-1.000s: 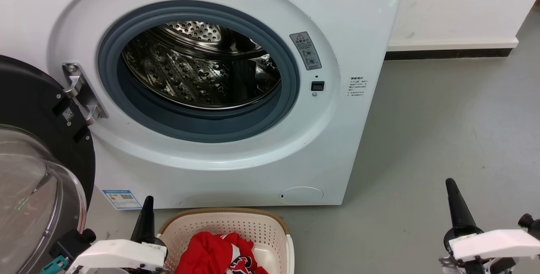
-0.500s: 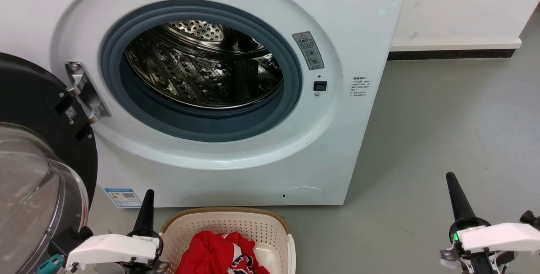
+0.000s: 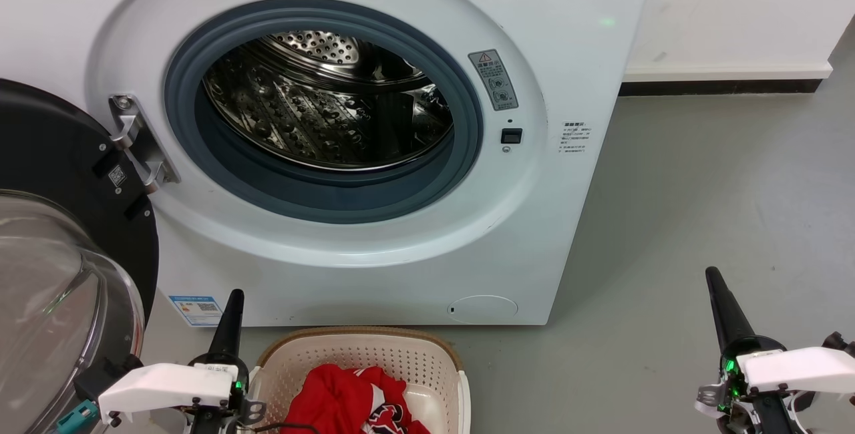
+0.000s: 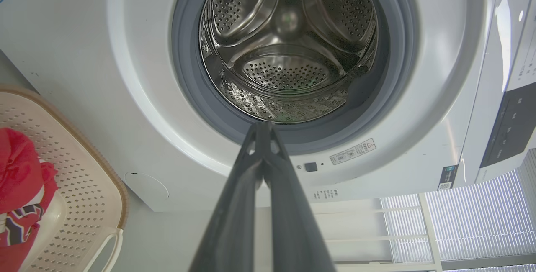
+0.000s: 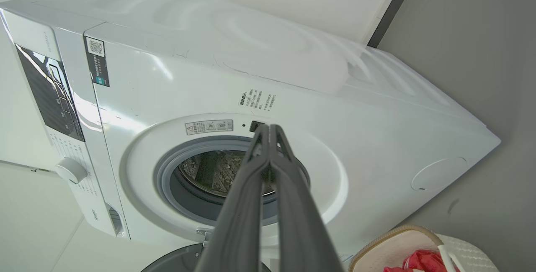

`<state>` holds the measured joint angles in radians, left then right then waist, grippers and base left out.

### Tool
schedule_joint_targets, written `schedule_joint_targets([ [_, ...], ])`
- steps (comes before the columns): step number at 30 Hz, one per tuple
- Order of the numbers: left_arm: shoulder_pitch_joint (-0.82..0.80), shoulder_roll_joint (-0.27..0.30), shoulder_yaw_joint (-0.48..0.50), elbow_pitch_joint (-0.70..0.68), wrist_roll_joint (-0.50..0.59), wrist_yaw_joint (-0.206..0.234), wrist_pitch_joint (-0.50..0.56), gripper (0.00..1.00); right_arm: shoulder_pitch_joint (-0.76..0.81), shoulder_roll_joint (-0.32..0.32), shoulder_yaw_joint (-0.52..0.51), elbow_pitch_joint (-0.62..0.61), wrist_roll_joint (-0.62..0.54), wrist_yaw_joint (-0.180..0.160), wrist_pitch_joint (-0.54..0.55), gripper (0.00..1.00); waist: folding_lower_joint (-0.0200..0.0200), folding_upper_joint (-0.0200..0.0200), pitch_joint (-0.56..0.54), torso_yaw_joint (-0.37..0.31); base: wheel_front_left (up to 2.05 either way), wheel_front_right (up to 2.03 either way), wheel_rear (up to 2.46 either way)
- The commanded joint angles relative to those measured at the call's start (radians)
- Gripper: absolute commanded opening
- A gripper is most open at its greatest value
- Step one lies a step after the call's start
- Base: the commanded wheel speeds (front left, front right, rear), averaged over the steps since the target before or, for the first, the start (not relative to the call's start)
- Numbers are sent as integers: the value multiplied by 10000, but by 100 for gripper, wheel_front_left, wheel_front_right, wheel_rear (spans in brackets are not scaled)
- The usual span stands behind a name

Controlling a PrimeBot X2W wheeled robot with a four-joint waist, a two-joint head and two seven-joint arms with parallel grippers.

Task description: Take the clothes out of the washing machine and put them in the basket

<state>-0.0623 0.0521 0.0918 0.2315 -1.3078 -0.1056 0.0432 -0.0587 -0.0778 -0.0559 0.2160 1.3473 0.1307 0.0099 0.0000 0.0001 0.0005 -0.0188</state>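
The white washing machine [image 3: 414, 267] stands with its door [image 3: 53, 274] swung open to the left; its steel drum [image 3: 327, 113] holds nothing that I can see. Red clothes [image 3: 347, 397] lie in the cream basket [image 3: 374, 347] on the floor in front of the machine. To the left of the basket my left gripper [image 3: 235, 295] is shut, fingers pointing up with nothing held. My right gripper [image 3: 711, 272] is shut over bare floor at the lower right. In the left wrist view the left gripper [image 4: 262, 124] points at the drum [image 4: 289, 46], with the basket [image 4: 83, 188] and clothes [image 4: 21, 180] at left.
Grey floor [image 3: 701, 187] stretches to the right of the machine up to a white wall with a dark skirting [image 3: 721, 87]. The open glass door juts out at the lower left, close to my left arm. The right wrist view shows the machine's control panel [image 5: 46, 92] and dial [image 5: 71, 170].
The whole head view has drifted slightly right, so the camera moved. Both grippers sit a little higher in the view. The clothes and basket have not moved.
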Motion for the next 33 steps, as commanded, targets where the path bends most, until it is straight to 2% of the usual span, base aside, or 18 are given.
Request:
schedule_joint_targets([
  [1,-174,-6,30,-15,-219,-53,80,0,-191,-48,-29,-6,221,2,62,0,0,-1,1,5,0,0,0],
  [33,-484,-27,242,141,-2855,-256,700,0,-513,25,-229,264,2774,0,734,0,0,-1,24,170,0,0,0],
])
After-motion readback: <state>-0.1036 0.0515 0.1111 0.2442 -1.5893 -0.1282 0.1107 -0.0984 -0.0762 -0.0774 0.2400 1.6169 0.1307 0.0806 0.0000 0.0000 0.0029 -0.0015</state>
